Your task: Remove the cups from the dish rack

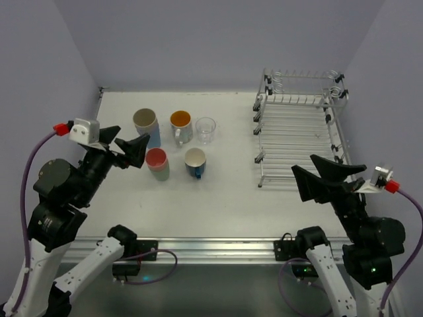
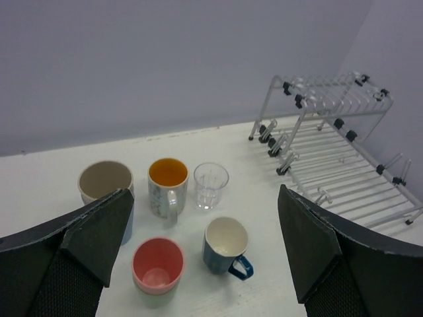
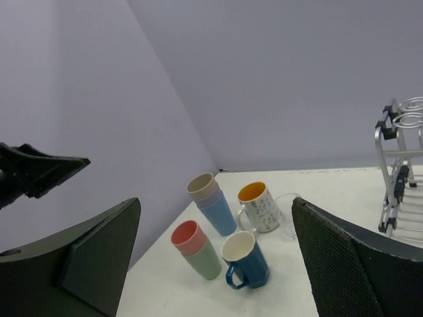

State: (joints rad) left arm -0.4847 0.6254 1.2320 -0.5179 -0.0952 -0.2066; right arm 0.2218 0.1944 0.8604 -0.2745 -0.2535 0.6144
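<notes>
Eight cups (image 1: 180, 127) stand on the counter (image 1: 231, 198), all well left of the dish rack (image 1: 301, 135); nearest the rack is the clear glass (image 1: 205, 129), then the orange-inside mug (image 2: 168, 187) and the dark-blue mug (image 1: 195, 162); farther off, a pink cup (image 1: 156, 158) sits nested in a green cup (image 3: 205, 261), and a beige cup (image 1: 145, 120) tops a lavender tumbler (image 3: 210, 196) and a blue tumbler (image 3: 221, 214); the left jaws hang released, grasping nothing, beyond the cups from the rack; the right jaws gape empty by the rack's near edge.
</notes>
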